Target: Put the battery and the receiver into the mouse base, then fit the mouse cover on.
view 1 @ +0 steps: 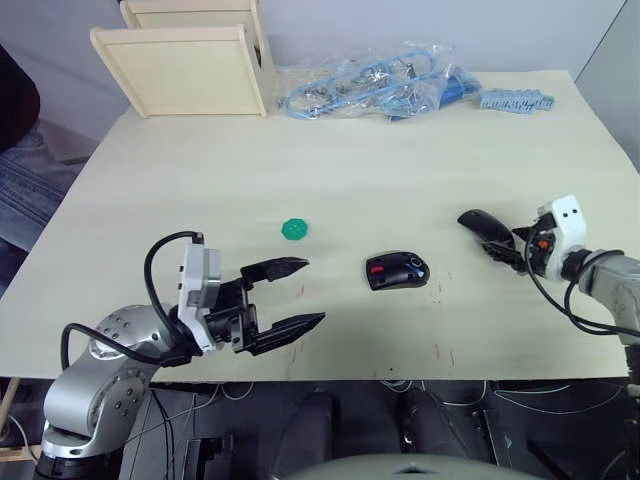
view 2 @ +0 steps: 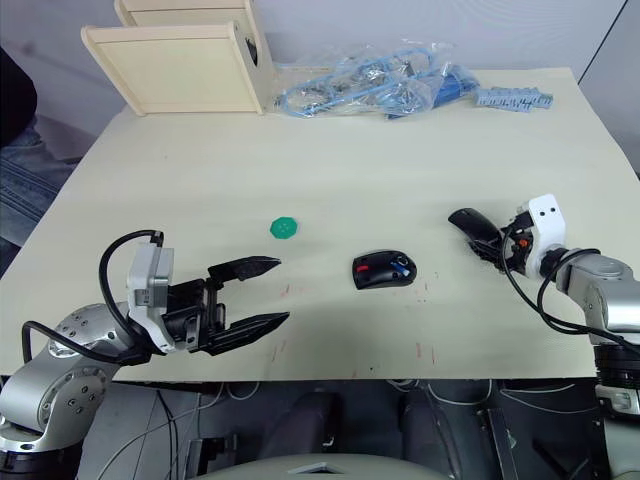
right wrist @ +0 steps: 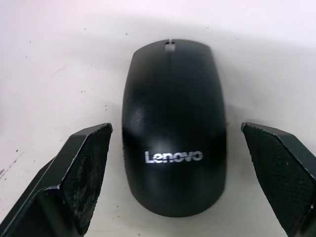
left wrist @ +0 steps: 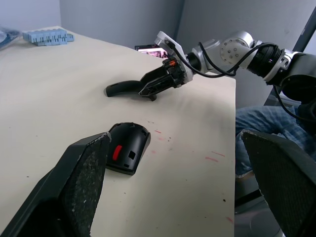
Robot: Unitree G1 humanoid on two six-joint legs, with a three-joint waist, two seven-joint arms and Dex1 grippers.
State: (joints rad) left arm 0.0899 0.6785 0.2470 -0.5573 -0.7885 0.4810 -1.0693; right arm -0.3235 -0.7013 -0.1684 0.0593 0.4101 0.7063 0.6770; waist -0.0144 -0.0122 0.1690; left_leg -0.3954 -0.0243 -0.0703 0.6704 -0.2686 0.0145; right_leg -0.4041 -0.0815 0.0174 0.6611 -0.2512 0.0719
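My right gripper (right wrist: 173, 177) straddles the mouse cover (right wrist: 174, 128), fingers wide, lined up to grasp it. My left gripper (view 1: 292, 297) waits wide and empty beside the mouse base (view 1: 397, 271), leaving it clear.

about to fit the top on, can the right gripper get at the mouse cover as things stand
Probably yes: the right gripper is open, its fingers either side of the mouse cover, which lies on the table with nothing between them.
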